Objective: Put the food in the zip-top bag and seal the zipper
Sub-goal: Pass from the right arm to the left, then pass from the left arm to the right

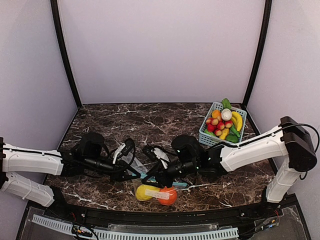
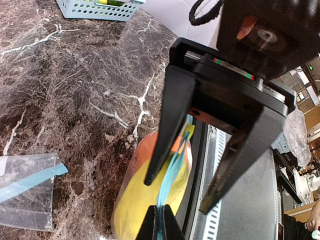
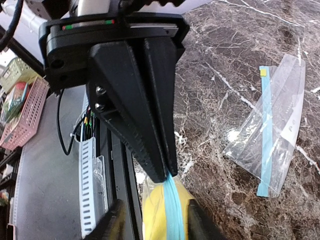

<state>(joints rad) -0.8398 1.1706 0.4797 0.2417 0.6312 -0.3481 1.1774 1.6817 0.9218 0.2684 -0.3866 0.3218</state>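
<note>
Blue zipper strip (image 2: 172,167) of the zip-top bag (image 2: 125,192) runs up the middle of my left wrist view. My left tool (image 2: 159,222) is pinched right down on it, fingers pressed together with the strip between them. Facing it, my right tool (image 2: 177,196) has its jaws apart, one finger on each side of the strip and nothing gripped. Inside the bag sit the yellow oblong (image 2: 137,210) and, beyond it, the orange-red ball (image 2: 142,147). The bag rests at the near edge of the dark marble worktop (image 2: 75,90). A spare bag (image 2: 25,192) lies flat off to the left, well apart, and a pale blue basket (image 2: 95,10) stands at the far side.

From my right wrist, the left tool's black fingers meet in a closed wedge on the strip. My right tool's own fingers stand wide on either side of it, and the yellow oblong lies beneath.

From above, both tools meet over the bag near the front edge. The yellow oblong and the orange-red ball touch inside it. The basket in the far right corner holds other food, including a white oblong (image 1: 226,114) and a green piece (image 1: 226,103).
</note>
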